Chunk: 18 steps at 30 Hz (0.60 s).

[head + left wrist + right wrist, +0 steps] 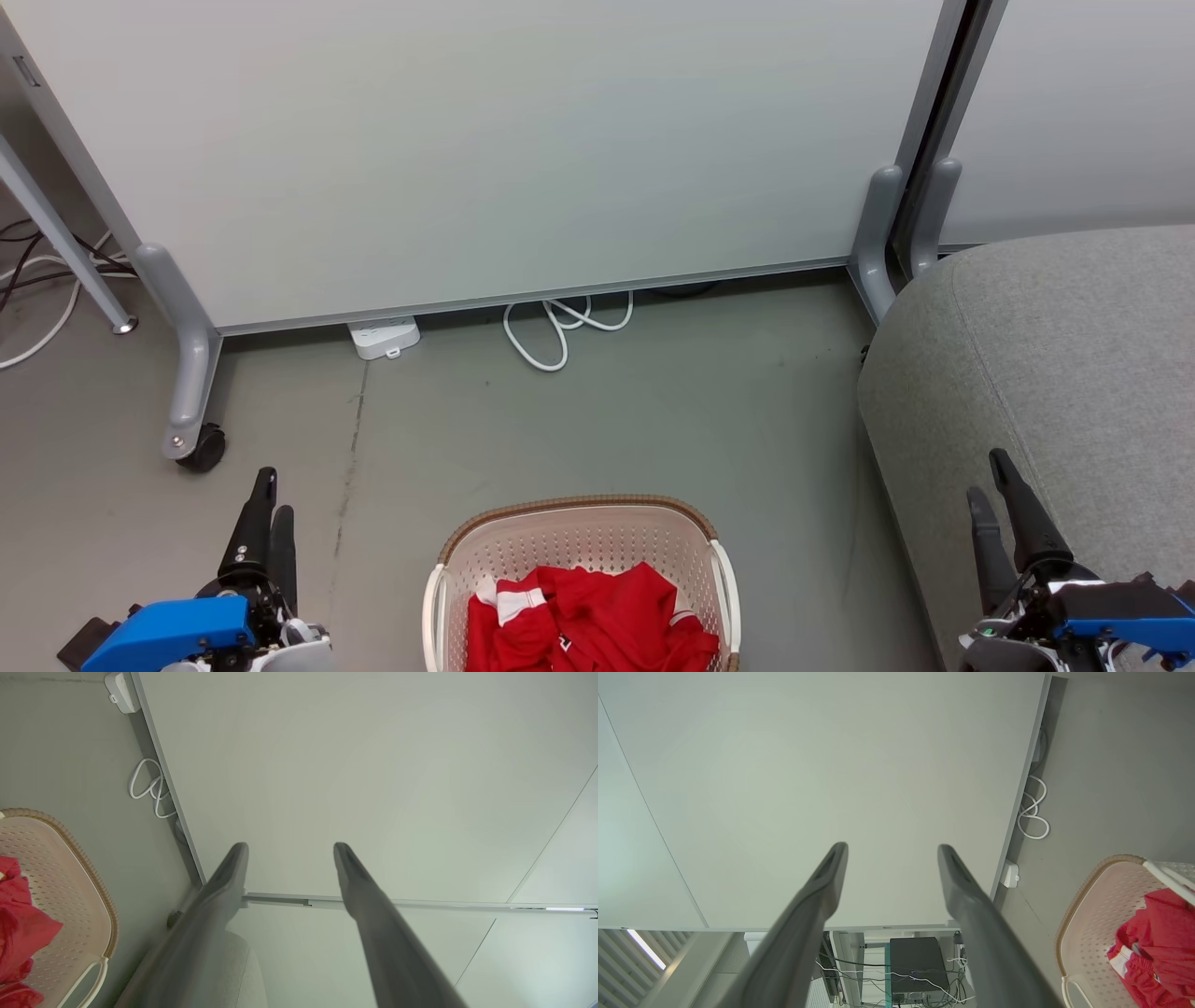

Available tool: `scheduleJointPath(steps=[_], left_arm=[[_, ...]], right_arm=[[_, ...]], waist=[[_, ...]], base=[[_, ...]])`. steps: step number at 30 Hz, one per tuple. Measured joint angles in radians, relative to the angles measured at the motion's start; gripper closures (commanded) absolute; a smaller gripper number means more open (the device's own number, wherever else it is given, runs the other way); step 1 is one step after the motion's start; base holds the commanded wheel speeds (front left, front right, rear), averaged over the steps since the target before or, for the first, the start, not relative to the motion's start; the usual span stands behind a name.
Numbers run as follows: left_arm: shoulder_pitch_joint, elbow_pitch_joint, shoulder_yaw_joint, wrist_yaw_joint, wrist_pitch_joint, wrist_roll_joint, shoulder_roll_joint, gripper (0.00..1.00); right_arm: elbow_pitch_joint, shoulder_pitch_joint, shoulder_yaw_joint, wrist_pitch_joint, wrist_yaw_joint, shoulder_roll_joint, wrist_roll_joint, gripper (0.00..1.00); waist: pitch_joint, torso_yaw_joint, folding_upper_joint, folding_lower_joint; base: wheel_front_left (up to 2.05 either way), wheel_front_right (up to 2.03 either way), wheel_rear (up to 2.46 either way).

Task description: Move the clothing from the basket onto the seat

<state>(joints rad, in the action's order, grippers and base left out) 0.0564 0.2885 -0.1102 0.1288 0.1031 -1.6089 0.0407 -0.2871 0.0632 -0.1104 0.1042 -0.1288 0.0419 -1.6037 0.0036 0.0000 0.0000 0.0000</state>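
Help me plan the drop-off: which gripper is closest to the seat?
The right gripper: it shows against the edge of the grey seat, while the left gripper is across the basket, over the floor.

Bright even light, soft shadows (wrist views distorted)

Open floor [653, 411] around basket [579, 509], partition [513, 140] behind; seat [1074, 355] at right

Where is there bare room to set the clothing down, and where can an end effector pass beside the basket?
The seat is bare from its rounded left edge rightward. Bare floor lies between the basket and the seat, and up to the power strip and coiled cable under the partition. Crowded: the basket's near half, heaped with clothing.
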Motion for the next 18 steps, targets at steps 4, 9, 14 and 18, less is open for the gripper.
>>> scheduleJointPath(steps=[4, 9, 14, 18], left_arm=[[0.002, -0.003, 0.006, 0.000, -0.019, 0.026, 0.000, 0.00], [0.007, -0.013, 0.010, 0.000, -0.044, 0.104, 0.000, 0.00], [0.012, -0.027, 0.015, 0.000, -0.066, 0.200, 0.000, 0.00], [0.021, -0.061, 0.046, -0.024, -0.107, 0.413, 0.000, 0.00]], right_arm=[[0.002, 0.000, 0.000, -0.019, 0.000, 0.000, 0.030, 0.00], [0.013, 0.000, 0.001, -0.044, 0.000, 0.000, 0.089, 0.00], [0.030, 0.000, 0.004, -0.066, 0.000, 0.000, 0.179, 0.00], [0.072, 0.002, 0.032, -0.108, 0.000, 0.000, 0.392, 0.00]], waist=[[0.001, 0.000, 0.0000, 0.0000], [0.002, 0.000, 0.0000, 0.0000], [0.003, 0.000, 0.0000, 0.0000], [0.006, 0.000, 0.0000, 0.0000]], base=[[0.00, 0.00, 0.00], [0.00, 0.00, 0.00], [0.00, 0.00, 0.00], [0.00, 0.00, 0.00]])
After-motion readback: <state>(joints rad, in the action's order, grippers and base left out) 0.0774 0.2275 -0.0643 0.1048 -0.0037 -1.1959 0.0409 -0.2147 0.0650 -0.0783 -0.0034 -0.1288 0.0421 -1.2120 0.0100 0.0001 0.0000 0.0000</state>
